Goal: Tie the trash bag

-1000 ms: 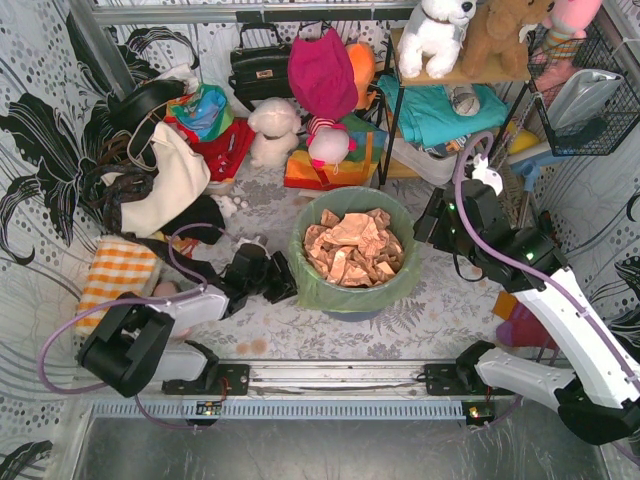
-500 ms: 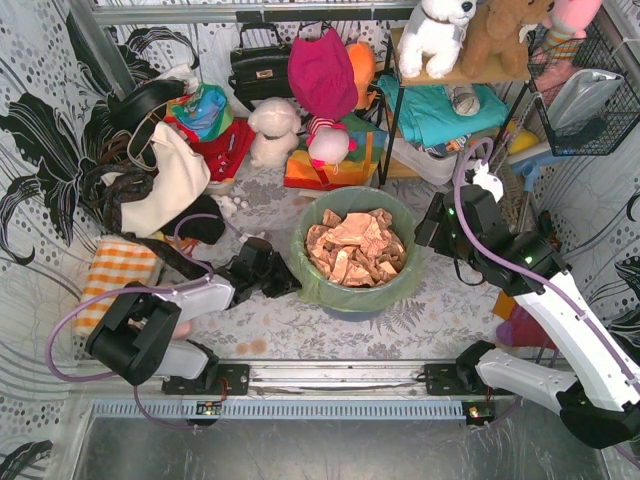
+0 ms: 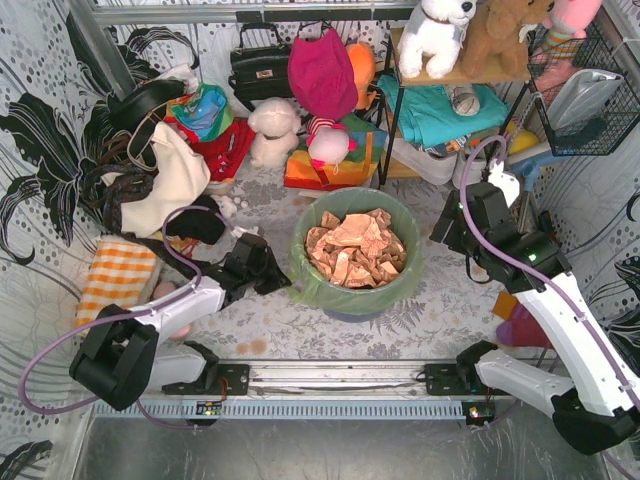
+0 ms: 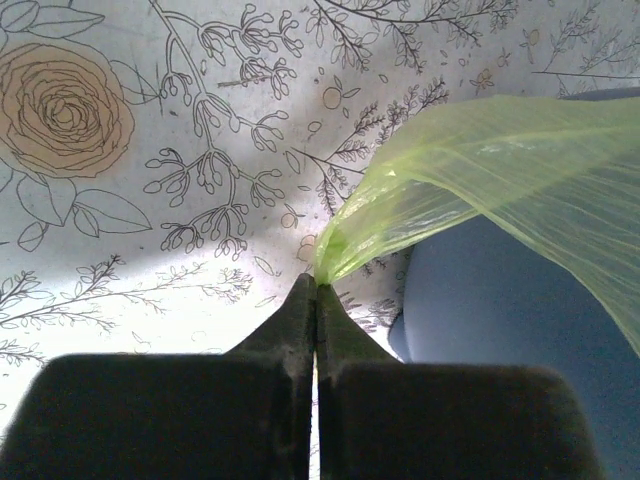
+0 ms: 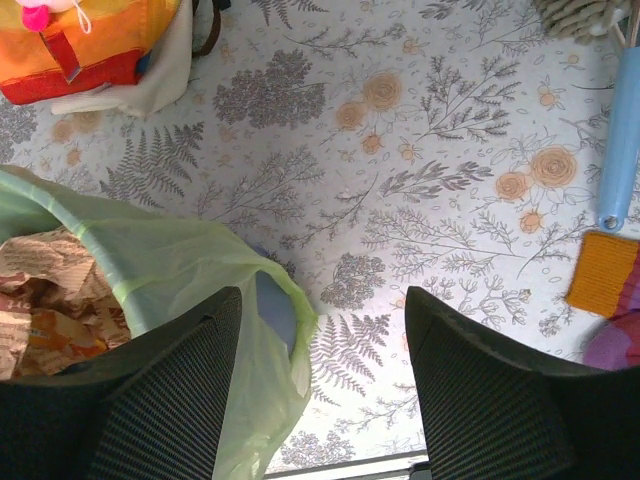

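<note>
Floral-print cloth surface, with clutter of plush toys and bags along the far edge. The thin translucent lime-green plastic trash bag sits mid-surface, lining a round blue-grey bin. Its mouth is open and tan crumpled paper scraps fill it to the rim.

Left claw is clamped shut on a pinch of the bag's film at the left rim. The film runs taut from the claw tip up and right, back to the bin, so that flap's long axis points toward the surface's left edge.

Right claw has its fingers spread wide and grips nothing. It hangs just off the bag's right rim, apart from it, and in the wrist view the rim lies under and to the left of its left finger.

My read: the left side is secured and the right side is not yet grabbed. The next move likely has the right claw shift left toward the bag centre and down onto the right rim film. Can't tell handle strips from rim here.
</note>
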Robot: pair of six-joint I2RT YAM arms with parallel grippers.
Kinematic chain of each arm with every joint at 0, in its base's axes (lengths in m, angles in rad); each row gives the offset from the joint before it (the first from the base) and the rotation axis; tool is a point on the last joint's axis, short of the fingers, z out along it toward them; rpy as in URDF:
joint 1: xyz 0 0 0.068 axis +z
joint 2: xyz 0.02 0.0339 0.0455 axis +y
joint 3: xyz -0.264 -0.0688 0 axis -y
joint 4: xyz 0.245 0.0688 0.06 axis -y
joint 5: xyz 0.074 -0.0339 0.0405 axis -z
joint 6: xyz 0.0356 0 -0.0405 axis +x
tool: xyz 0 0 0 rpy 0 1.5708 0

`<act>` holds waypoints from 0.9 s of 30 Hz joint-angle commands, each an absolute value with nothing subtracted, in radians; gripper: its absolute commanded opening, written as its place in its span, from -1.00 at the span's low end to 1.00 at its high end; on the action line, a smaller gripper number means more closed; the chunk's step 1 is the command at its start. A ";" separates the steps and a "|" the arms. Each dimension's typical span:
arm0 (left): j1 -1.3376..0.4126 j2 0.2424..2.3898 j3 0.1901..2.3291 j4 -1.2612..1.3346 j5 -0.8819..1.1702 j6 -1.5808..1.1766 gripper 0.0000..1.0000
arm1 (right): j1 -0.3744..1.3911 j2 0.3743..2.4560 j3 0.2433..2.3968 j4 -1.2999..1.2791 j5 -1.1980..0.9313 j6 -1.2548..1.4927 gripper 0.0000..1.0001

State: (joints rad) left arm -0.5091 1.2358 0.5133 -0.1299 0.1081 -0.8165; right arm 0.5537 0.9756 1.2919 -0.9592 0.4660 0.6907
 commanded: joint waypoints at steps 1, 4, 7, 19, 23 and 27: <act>-0.509 1.209 0.555 -0.134 0.097 -0.790 -0.99 | 0.517 0.929 1.283 -0.905 0.408 0.622 0.32; -0.508 1.202 0.563 -0.135 0.100 -0.796 -1.00 | 0.505 0.947 1.293 -0.927 0.408 0.611 0.29; -0.509 1.196 0.567 -0.131 0.102 -0.799 -1.00 | 0.415 0.947 1.215 -0.890 0.286 0.575 0.25; -0.509 1.175 0.591 -0.113 0.123 -0.805 -1.00 | 0.132 0.999 0.707 -0.460 -0.371 0.537 0.13; -0.508 1.178 0.602 -0.123 0.124 -0.802 -1.00 | 0.132 1.012 0.577 -0.340 -0.443 0.589 -0.04; -0.508 1.180 0.604 -0.125 0.123 -0.802 -1.00 | 0.132 1.045 0.485 -0.239 -0.495 0.630 -0.10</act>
